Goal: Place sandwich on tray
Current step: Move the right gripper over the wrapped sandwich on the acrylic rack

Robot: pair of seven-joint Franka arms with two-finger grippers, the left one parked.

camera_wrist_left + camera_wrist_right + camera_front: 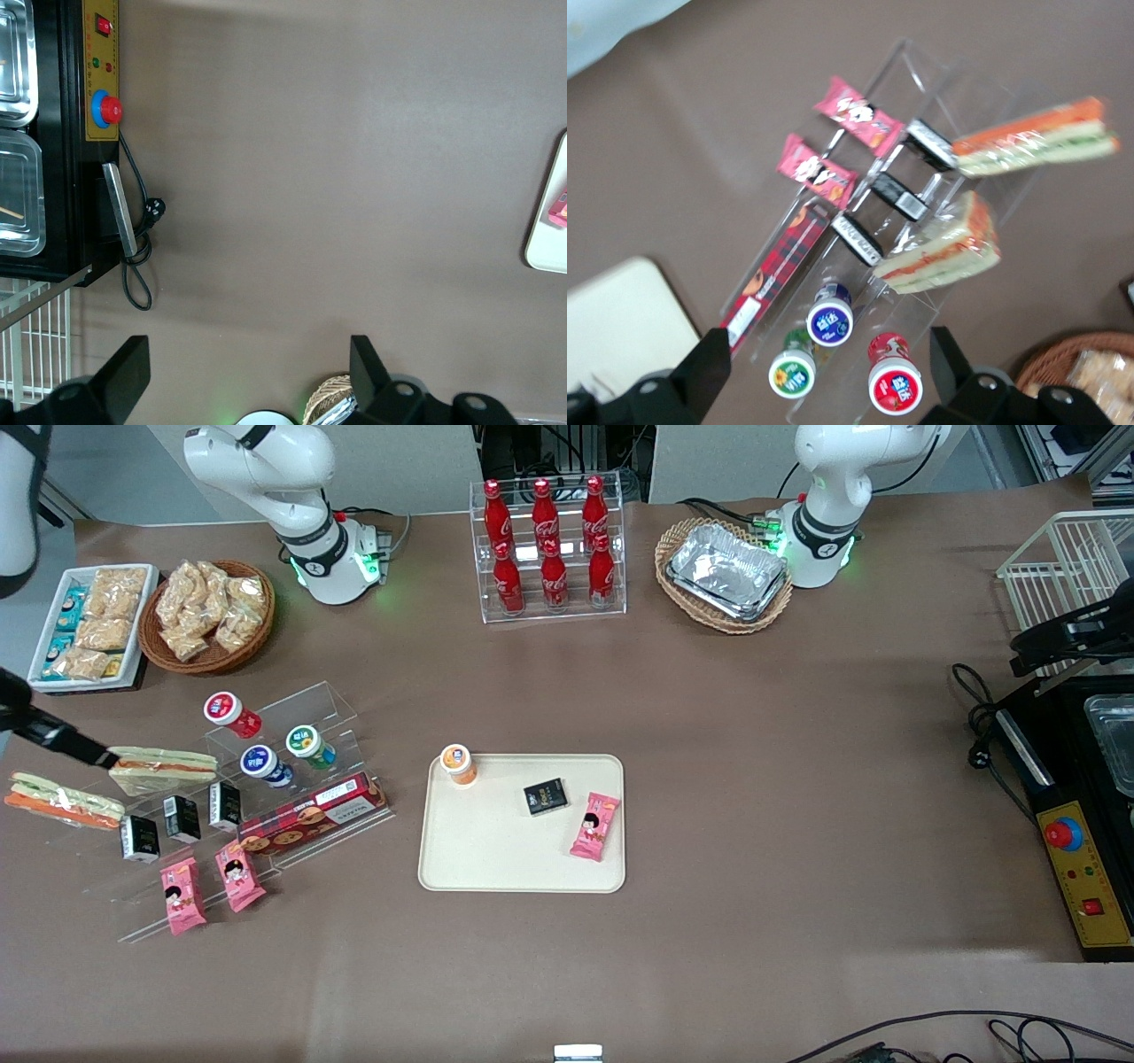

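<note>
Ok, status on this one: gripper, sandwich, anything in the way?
Gripper open, empty, above the snack rack. Sandwich on the rack, untouched. Tray holds cup, black packet, pink packet; bare room left.

Gripper (828, 376) over clear rack (921, 84). Directly under it: blue-capped cup (829, 320), green-capped cup (790, 374), red-capped cup (895, 386). Biscuit box (775, 270) just beside.

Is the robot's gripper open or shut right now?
Open. The gripper hovers above the clear snack rack with its two black fingers standing wide apart, holding nothing. The sandwich lies on the rack, untouched.
</note>
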